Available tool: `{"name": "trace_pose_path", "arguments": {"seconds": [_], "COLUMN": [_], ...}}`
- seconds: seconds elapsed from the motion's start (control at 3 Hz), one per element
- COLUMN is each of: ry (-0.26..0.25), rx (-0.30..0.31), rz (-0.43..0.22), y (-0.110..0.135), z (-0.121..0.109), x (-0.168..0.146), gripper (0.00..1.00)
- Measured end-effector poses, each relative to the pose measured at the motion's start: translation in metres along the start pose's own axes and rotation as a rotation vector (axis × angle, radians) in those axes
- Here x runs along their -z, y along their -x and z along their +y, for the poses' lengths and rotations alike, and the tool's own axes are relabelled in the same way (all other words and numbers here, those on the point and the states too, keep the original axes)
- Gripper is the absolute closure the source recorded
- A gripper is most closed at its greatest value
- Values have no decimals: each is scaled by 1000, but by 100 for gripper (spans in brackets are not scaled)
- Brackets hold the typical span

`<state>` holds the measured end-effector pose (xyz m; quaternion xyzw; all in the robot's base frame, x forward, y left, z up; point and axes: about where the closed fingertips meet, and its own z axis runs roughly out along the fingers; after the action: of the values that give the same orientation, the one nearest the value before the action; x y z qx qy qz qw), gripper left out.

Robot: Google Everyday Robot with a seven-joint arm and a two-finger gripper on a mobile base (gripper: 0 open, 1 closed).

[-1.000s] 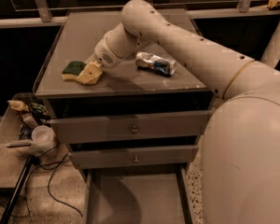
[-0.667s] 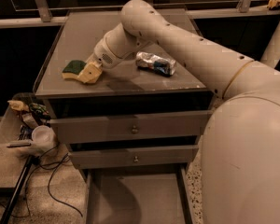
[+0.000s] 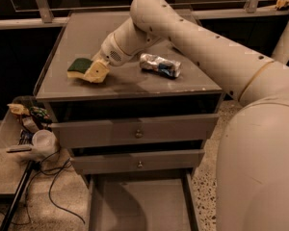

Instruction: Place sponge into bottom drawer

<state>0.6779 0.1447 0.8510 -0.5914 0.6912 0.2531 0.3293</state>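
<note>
The sponge [image 3: 79, 67], dark green on top and pale yellow below, is held in my gripper just above the left part of the grey cabinet top [image 3: 135, 83]. My gripper [image 3: 96, 72] reaches down from the right and sits at the sponge's right end, its pale finger touching the sponge. The bottom drawer [image 3: 142, 207] is pulled open at the foot of the cabinet, and what shows of its grey floor is bare.
A crushed silver can [image 3: 159, 64] lies on the cabinet top to the right of my gripper. Two upper drawers with small knobs [image 3: 138, 134] are shut. A tray with a cup and clutter [image 3: 31, 138] and cables stand on the floor to the left. My arm fills the right side.
</note>
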Motion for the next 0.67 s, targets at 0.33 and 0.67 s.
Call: {"name": "trace_pose_path", "arguments": {"seconds": [0.33,0.67], "ry": [-54,-125], "rx": [17,27], "rz": [-37,-79], "y": [0,-9], "z": [9,26], "x": [39,84], "gripper": [100,100]}}
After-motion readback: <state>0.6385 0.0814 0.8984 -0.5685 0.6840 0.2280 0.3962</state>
